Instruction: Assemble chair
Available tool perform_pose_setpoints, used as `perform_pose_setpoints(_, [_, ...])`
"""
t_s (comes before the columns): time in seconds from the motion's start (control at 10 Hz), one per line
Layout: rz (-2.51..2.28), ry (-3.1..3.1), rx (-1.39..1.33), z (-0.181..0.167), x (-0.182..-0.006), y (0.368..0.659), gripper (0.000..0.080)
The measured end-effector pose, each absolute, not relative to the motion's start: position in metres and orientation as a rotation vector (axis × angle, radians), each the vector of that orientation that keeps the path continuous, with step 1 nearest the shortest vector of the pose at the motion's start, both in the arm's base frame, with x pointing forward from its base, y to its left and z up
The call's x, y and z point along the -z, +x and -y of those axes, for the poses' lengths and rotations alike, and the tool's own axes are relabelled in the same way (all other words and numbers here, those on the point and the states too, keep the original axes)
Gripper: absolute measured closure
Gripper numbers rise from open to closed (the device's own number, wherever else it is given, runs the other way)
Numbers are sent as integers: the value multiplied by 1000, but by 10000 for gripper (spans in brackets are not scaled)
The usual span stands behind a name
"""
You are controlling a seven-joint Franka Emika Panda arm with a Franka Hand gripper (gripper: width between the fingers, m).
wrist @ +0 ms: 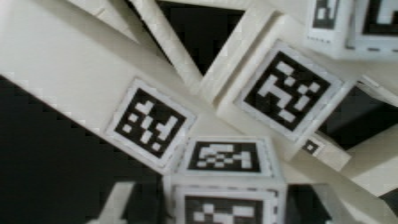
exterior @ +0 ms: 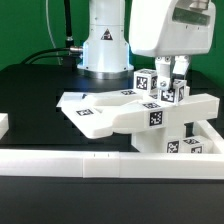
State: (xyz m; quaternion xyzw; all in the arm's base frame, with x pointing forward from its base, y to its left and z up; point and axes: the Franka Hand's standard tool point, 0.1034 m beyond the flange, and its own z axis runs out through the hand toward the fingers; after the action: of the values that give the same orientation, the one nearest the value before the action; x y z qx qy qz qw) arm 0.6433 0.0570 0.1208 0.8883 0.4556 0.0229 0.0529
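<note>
From here the gripper looks pinched shut on a tagged block of the chair at far right; it's stiff, light, slick plastic, so I'd grab flat sides.

I see a black table with the white chair parts resting on it near the exterior view's right, a long white rail along its front edge, and the robot's base at the back.
</note>
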Motion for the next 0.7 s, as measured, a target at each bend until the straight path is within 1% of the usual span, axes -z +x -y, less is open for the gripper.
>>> perform_pose_setpoints(0.1, [-1318,2736,-74,-57,-121,643,518])
perform_pose_setpoints(0.3, [-921,2896,-114,-63,-120,645,518])
perform_pose_setpoints(0.4, [-805,2933,-122,-63,-120,645,518])
perform_pose_setpoints(0.7, [-191,3049,-151,-63,-120,648,518])
